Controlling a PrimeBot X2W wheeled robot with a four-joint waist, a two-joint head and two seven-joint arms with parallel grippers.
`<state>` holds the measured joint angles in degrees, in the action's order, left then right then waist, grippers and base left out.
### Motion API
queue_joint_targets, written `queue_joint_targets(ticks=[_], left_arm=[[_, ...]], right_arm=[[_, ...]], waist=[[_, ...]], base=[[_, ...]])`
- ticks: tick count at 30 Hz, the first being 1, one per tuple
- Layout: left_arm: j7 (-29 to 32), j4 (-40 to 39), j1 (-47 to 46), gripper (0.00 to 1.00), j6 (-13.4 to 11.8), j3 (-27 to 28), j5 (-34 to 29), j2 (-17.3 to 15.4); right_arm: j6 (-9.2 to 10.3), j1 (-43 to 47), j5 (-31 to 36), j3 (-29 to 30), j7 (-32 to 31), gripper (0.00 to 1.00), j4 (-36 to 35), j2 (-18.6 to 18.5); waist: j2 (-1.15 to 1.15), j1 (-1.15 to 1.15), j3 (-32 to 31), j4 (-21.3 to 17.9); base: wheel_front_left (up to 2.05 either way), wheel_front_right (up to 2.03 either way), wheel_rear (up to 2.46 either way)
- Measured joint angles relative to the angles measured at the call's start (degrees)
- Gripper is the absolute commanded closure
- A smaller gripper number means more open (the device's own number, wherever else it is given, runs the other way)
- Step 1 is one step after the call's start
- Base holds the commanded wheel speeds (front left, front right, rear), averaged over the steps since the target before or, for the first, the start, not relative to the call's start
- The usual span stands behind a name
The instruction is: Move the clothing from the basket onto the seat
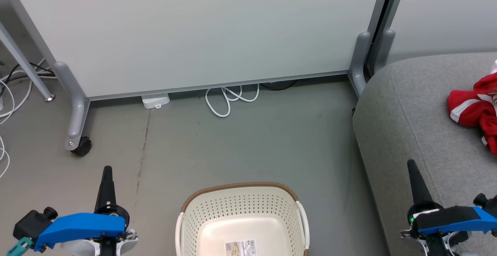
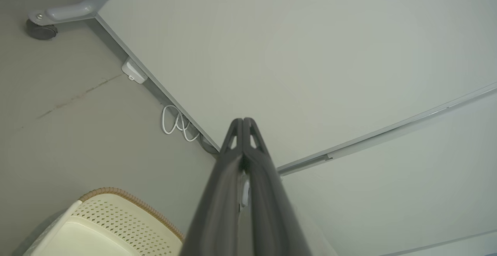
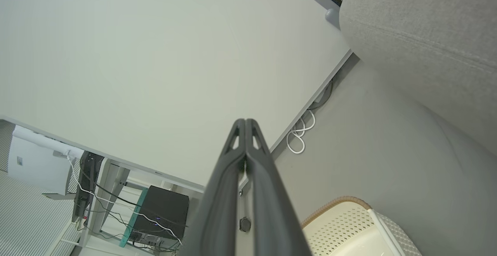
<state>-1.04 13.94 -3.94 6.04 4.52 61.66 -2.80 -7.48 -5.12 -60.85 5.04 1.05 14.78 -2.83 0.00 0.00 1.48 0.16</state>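
Note:
Red clothing (image 1: 475, 108) with white stripes lies crumpled on the grey seat (image 1: 407, 104) at the far right of the head view. The cream basket (image 1: 240, 205) stands on the floor at the bottom centre, holding just a paper label (image 1: 240, 247). My left gripper (image 1: 107, 169) hangs left of the basket, fingers pressed together and holding nothing. My right gripper (image 1: 410, 163) is over the seat's front part, also shut and bare. In the left wrist view the left gripper (image 2: 243, 120) has the basket (image 2: 116, 217) to its lower left. In the right wrist view the right gripper (image 3: 245, 121) points at the panel, with the basket (image 3: 349, 217) and the seat (image 3: 427, 34) to its right.
A white partition panel (image 1: 202, 30) on a grey wheeled foot (image 1: 77, 128) closes off the back. A coiled white cable (image 1: 229, 98) and a white power block (image 1: 155, 100) lie at its base. More cables (image 1: 7, 96) lie at the far left. Grey floor (image 1: 248, 143) lies between basket and panel.

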Motion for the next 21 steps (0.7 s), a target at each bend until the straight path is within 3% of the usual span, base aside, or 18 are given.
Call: queue_joint_targets(ticks=[21], left_arm=[[3.0,-0.5,-0.9,1.00,0.0,0.7,12.0,0.0]], right_arm=[[0.00,-0.6,-12.4,0.6,-3.0,1.00,0.0,0.0]], waist=[[0.00,0.00,-0.5,-0.1]], base=[[0.00,0.00,0.00]])
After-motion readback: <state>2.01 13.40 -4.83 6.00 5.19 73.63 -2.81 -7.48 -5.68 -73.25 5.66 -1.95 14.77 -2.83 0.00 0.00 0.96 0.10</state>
